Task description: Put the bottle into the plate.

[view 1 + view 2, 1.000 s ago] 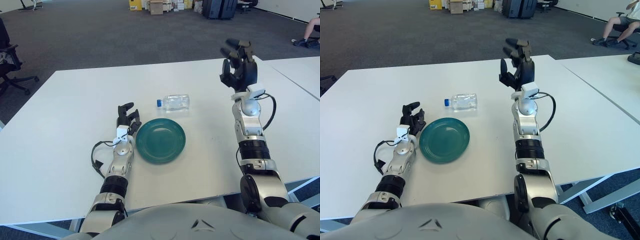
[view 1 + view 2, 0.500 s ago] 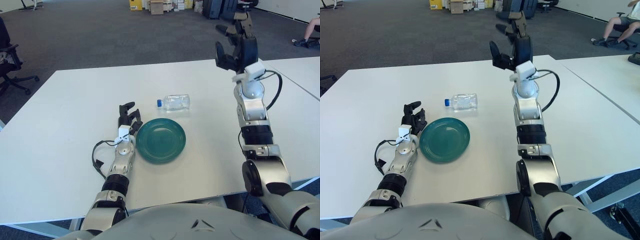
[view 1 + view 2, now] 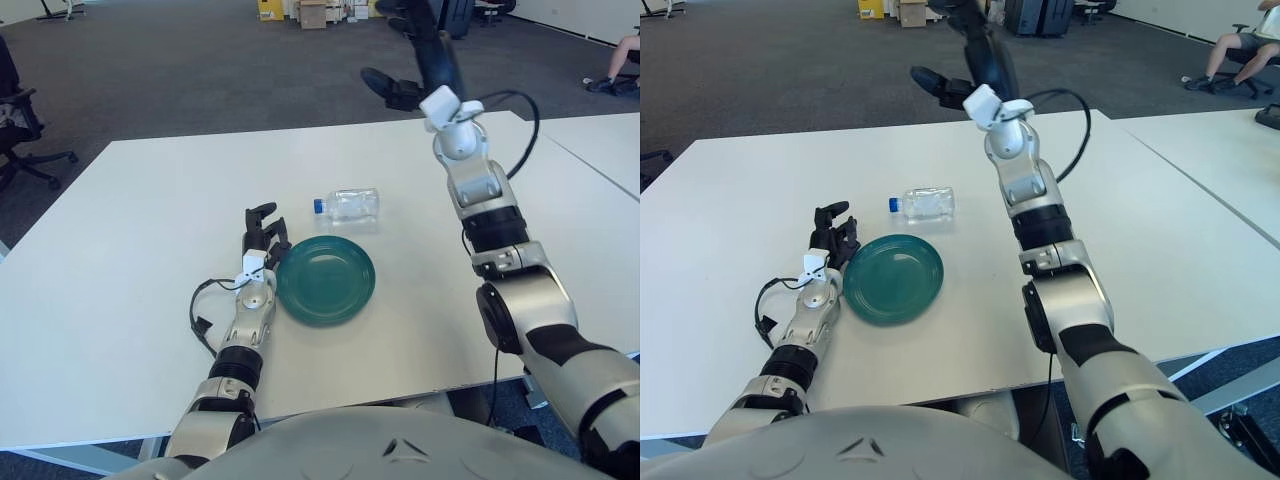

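On the white table (image 3: 120, 250), L→R: left hand (image 3: 262, 232), fingers loosely curled w/ nothing held, just beside green plate (image 3: 325, 280); clear bottle (image 3: 347, 204) lying sideways behind plate; right hand (image 3: 412, 50) raised high, fingers spread, empty.

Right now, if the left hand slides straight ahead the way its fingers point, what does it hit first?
Probably nothing: the left hand points up the table, passing left of the plate and bottle. Depth is unclear.
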Robot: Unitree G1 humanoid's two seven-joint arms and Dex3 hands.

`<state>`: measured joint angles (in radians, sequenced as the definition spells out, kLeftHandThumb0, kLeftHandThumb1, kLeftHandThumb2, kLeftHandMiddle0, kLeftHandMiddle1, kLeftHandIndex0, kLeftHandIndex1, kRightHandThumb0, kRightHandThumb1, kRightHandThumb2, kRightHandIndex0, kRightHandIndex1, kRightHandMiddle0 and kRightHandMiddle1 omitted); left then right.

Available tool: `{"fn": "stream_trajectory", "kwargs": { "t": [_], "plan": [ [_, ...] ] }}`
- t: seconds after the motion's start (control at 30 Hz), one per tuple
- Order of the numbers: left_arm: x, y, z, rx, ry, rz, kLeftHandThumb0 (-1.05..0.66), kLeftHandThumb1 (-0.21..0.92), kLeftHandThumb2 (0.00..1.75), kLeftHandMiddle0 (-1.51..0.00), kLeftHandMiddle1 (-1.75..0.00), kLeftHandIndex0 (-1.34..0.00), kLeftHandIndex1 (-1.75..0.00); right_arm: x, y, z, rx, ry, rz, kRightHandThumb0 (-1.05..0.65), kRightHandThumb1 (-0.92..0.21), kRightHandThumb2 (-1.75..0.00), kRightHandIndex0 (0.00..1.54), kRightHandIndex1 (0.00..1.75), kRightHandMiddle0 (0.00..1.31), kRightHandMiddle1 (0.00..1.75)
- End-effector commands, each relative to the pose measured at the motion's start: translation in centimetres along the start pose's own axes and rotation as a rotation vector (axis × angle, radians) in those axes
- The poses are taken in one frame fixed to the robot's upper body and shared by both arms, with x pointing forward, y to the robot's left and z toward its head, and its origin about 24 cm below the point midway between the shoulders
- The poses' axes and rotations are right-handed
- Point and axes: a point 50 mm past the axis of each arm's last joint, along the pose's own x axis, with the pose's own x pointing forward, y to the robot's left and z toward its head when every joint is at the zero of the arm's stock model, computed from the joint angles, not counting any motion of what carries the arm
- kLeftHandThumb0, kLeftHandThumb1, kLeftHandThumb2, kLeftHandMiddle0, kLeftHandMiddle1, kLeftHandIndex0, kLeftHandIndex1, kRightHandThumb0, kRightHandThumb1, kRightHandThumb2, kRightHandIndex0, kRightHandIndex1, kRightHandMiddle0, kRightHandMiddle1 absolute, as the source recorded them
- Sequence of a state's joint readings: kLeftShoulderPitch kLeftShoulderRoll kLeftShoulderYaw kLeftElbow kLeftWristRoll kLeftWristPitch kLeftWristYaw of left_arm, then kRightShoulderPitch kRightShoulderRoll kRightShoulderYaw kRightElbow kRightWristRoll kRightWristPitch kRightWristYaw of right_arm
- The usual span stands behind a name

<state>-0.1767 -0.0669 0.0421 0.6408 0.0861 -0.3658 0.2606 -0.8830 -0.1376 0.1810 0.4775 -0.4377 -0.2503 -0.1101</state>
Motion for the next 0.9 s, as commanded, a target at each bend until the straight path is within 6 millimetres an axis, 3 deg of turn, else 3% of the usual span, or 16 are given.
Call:
{"fn": "stream_trajectory", "kwargs": {
  "t": [0.0, 0.07, 0.13, 0.5, 0.87],
  "plan": [
    [0.0, 0.0, -0.3, 0.011, 0.013, 0.001, -0.62, 0.92, 0.75, -0.41, -0.57, -0.12, -1.13, -0.6, 2.7, -0.6, -0.025, 0.042, 0.122, -0.70, -0.92, -0.51, 0.19, 0.16, 0.00, 0.61],
    [0.0, -0.2, -0.2, 0.006, 0.007, -0.006, -0.62, 0.92, 0.74, -0.41, -0.57, -0.12, -1.13, -0.7, 5.7, -2.7, -0.036, 0.110, 0.314, -0.73, -0.92, -0.50, 0.17, 0.13, 0.00, 0.55],
    [-0.1, -0.4, -0.1, 0.003, 0.001, -0.011, -0.62, 0.92, 0.74, -0.41, -0.57, -0.12, -1.13, -1.1, 7.1, -3.8, -0.068, 0.138, 0.432, -0.76, -0.92, -0.48, 0.15, 0.11, 0.00, 0.52],
    [-0.5, -1.1, -0.1, 0.013, -0.007, -0.024, -0.63, 0.92, 0.73, -0.41, -0.58, -0.12, -1.15, -3.6, 9.2, -5.9, -0.289, 0.148, 0.590, -0.92, -0.92, -0.48, 0.12, 0.05, 0.00, 0.52],
    [-0.6, -1.5, -0.3, 0.012, -0.001, -0.035, -0.63, 0.92, 0.74, -0.41, -0.59, -0.12, -1.15, -6.0, 10.9, -7.5, -0.440, 0.192, 0.678, -0.89, -0.92, -0.52, 0.15, 0.05, 0.00, 0.53]
  ]
}}
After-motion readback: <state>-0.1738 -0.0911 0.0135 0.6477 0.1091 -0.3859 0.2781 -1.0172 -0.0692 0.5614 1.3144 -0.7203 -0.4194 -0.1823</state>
